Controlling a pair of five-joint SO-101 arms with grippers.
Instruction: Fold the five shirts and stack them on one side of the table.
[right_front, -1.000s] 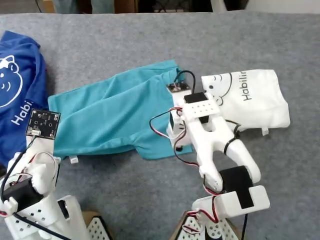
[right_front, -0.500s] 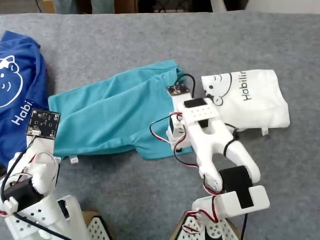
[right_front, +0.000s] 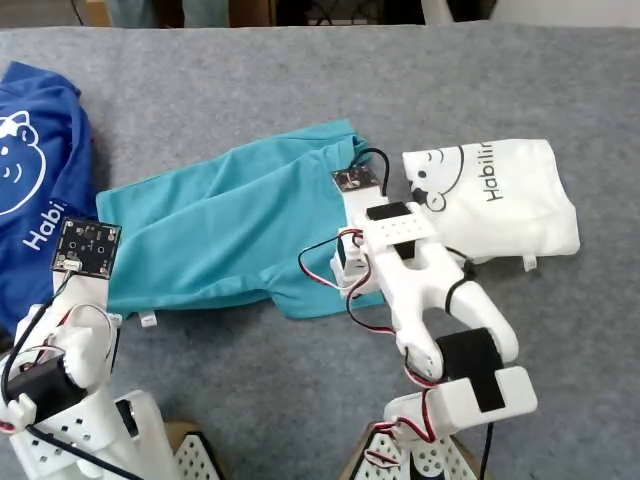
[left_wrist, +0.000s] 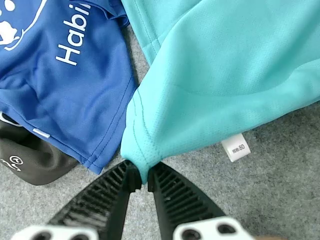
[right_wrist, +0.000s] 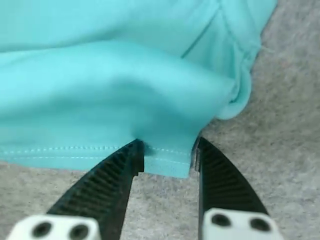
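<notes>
Your teal shirt (right_front: 230, 230) lies mid-way across the surface (right_front: 300, 80), between the blue shirt (right_front: 35, 180) and the folded white shirt (right_front: 500, 200). The left fingers (left_wrist: 107, 192) are clamped on one corner. The right fingers (right_wrist: 112, 175) stand apart, straddling the hem. If you lift before they close, the cloth may hang lopsided and drag the blue shirt.

Soft, even light from above falls on the grey table (right_front: 520, 90); the room beyond its far edge is dim. Shadows are faint: a thin one beside the right arm (right_front: 430, 290), another under the near hem of the teal shirt (right_front: 220, 230). The white shirt (right_front: 500, 200) is bright, without glare.
</notes>
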